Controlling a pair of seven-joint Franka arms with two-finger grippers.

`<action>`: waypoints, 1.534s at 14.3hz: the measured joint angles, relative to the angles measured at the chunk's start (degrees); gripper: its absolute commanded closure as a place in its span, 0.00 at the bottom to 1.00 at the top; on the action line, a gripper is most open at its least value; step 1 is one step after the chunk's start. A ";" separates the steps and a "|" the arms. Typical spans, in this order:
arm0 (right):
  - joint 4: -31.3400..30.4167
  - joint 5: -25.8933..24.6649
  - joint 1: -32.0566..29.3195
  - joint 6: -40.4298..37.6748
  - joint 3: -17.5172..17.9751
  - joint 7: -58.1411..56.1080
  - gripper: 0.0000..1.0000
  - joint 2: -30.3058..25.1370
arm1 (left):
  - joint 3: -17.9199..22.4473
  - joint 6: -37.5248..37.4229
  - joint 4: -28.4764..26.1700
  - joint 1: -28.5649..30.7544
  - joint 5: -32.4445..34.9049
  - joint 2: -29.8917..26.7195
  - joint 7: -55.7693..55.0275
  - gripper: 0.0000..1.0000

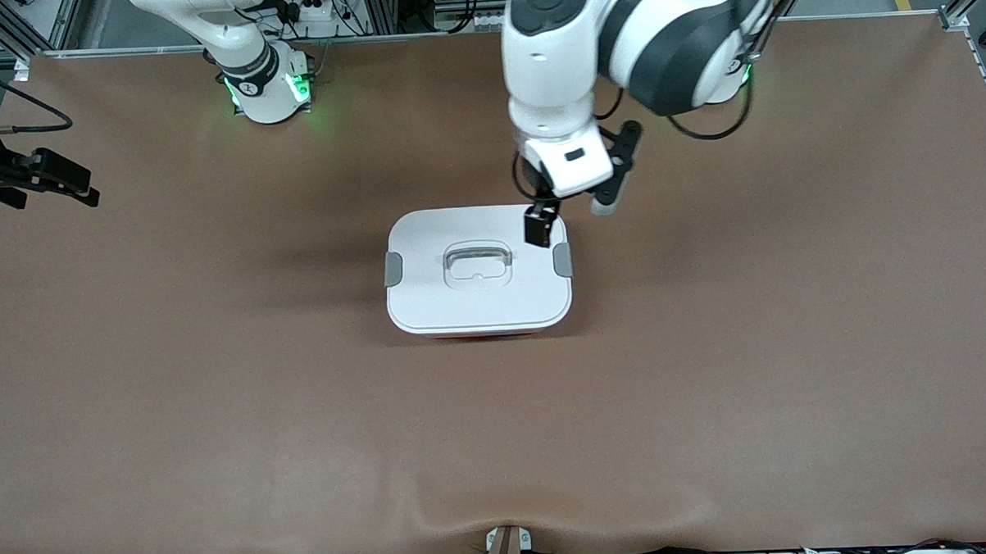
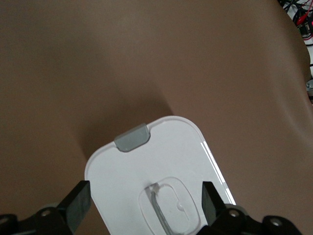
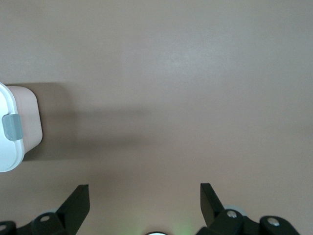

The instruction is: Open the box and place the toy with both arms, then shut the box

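With the lid (image 1: 478, 265) seated on the box (image 3: 27, 120), my left gripper (image 1: 542, 226) hangs released over it, my right gripper (image 1: 55, 181) waits released toward the right arm's end of the table; next, withdraw clear

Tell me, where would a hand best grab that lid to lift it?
By the recessed handle in the middle of the lid, coming straight down from above. The lid lies flat, and the handle's bar is probably narrow enough for two fingers to pinch.

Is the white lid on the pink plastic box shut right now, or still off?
Shut: the white lid sits flat on the pink plastic box, both grey side clips at its edges. Whether they are latched, cannot tell.
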 measured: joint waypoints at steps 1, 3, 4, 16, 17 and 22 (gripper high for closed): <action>0.00 0.00 -0.04 -0.03 0.01 0.00 0.00 0.00 | -0.01 -1.52 0.00 1.44 -0.39 -1.03 5.10 0.00; 0.00 0.01 -0.03 -0.09 0.14 0.00 0.00 0.00 | 0.00 -3.69 -0.01 4.21 -1.22 -2.65 14.41 0.00; 0.00 0.02 -0.01 -0.09 0.25 0.00 0.00 0.00 | 0.03 -4.16 -0.02 5.74 -2.29 -3.30 18.26 0.00; 0.00 0.04 0.31 -0.54 0.81 0.01 0.00 0.00 | 0.19 -8.08 -0.03 23.33 -4.76 -7.70 60.57 0.00; 0.00 0.03 0.31 -0.56 0.82 0.01 0.00 0.00 | 0.56 -8.42 -0.04 23.92 -4.78 -8.26 63.68 0.00; 0.00 0.03 0.31 -0.57 0.82 0.01 0.00 0.00 | 6.94 -11.20 -0.47 23.14 -4.92 -12.11 81.37 0.00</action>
